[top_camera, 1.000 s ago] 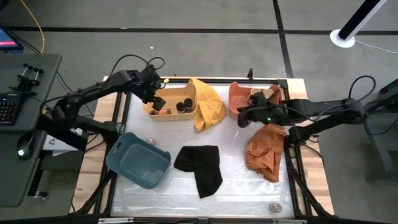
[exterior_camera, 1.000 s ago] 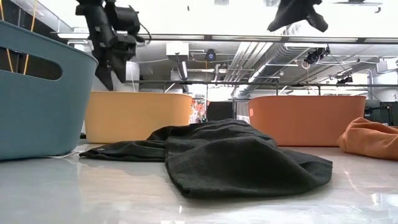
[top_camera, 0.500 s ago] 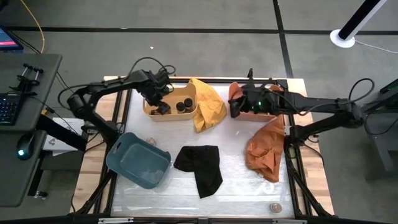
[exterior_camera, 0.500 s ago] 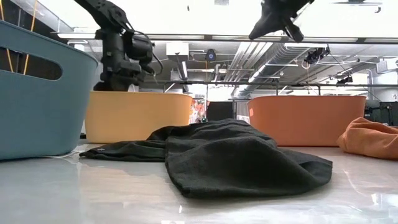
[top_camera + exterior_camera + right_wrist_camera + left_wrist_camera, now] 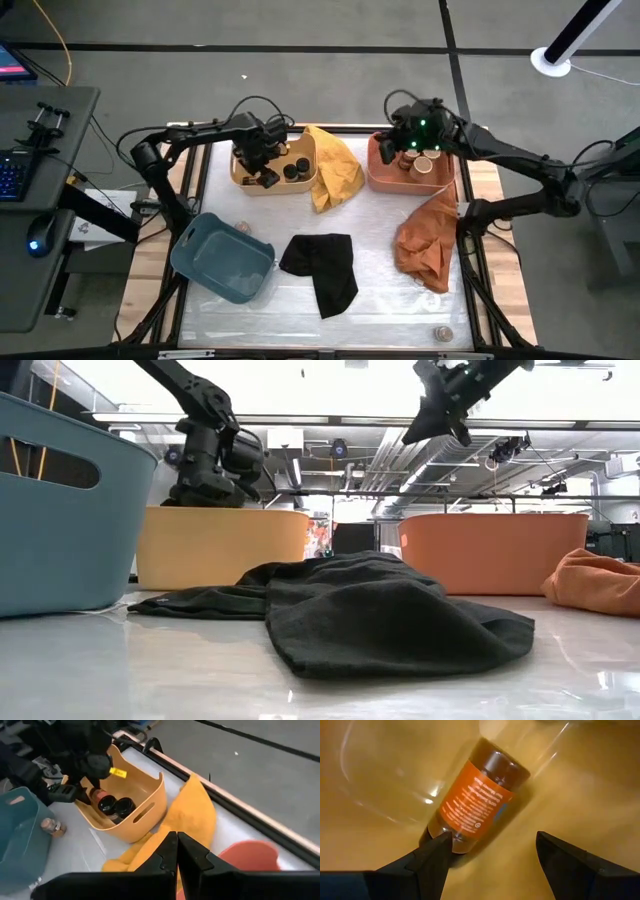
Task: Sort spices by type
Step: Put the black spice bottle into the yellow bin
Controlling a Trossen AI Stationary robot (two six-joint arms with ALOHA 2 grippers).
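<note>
Three trays sit on my table: a blue one (image 5: 222,260) near the front left, a yellow tray (image 5: 276,180) at the back left and a coral tray (image 5: 410,178) at the back right, with yellow, black and rust-orange cloths strewn between them. My left gripper (image 5: 265,170) is down inside the yellow tray, fingers spread wide and empty, flanking an orange-labelled dark-lidded jar (image 5: 475,802) lying on its side; two more dark-lidded jars (image 5: 294,168) stand beside it. My right gripper (image 5: 403,148) hovers over the coral tray's tan-lidded jars (image 5: 424,162), fingers shut on nothing. I have just come down to pick up the lying jar; next I close the left gripper on it.
</note>
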